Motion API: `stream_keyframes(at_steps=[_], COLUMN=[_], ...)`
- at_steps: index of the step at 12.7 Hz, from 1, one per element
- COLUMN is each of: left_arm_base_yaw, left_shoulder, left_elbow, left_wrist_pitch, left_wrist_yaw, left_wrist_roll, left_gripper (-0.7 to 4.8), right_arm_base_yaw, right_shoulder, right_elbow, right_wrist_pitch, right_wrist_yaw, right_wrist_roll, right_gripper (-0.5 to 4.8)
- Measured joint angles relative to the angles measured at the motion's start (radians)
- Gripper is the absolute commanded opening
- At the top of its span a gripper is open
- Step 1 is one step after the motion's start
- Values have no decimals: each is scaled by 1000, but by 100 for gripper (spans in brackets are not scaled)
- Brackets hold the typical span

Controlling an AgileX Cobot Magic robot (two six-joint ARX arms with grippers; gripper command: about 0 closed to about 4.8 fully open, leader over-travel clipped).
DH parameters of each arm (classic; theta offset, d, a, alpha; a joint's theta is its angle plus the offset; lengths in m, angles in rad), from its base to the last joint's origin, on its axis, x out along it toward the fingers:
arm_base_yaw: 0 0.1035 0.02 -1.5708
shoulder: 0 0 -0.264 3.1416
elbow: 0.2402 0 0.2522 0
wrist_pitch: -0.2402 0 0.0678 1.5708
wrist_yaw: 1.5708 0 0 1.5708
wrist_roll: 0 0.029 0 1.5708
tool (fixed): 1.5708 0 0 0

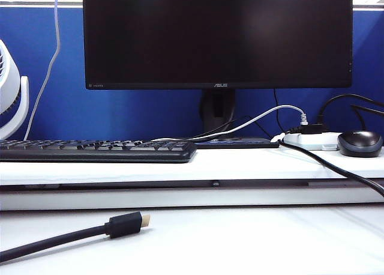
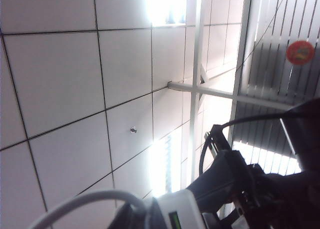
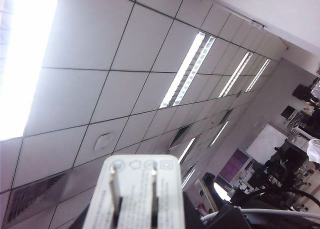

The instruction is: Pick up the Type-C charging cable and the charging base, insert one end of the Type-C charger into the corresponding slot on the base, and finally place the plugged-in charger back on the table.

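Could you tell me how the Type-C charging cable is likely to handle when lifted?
Probably floppy: the Type-C charging cable arcs loosely by the charging base, near the shut left gripper and the right gripper, both facing the ceiling. Likely light, being thin. Its smooth jacket may slip.

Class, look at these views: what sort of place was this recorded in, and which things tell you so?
Most likely an office desk: a monitor, a keyboard and a mouse stand before a blue partition.
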Motion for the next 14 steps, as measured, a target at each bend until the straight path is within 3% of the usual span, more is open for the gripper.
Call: stream_keyframes(at_steps=[2, 6, 10, 14], left_arm_base_yaw=[-2, -2, -2, -3], left_shoulder=[8, 8, 8, 7], left_elbow=[2, 1, 2, 2], left_wrist_pitch=[-11, -21, -16, -12], left_wrist_yaw=[-16, -27, -7, 42], left_wrist_roll=[105, 100, 90, 82], left_gripper=[-6, -6, -6, -6], right_arm_base_yaw=[-3, -6, -6, -6], right_shoulder=[1, 0, 1, 1], right_elbow=[-3, -2, -3, -4], right_wrist_pitch=[-24, -43, -32, 1], right_wrist_yaw=[-10, -29, -43, -76], right_wrist_roll=[-18, -93, 3, 7], right_gripper=[-2, -2, -2, -2])
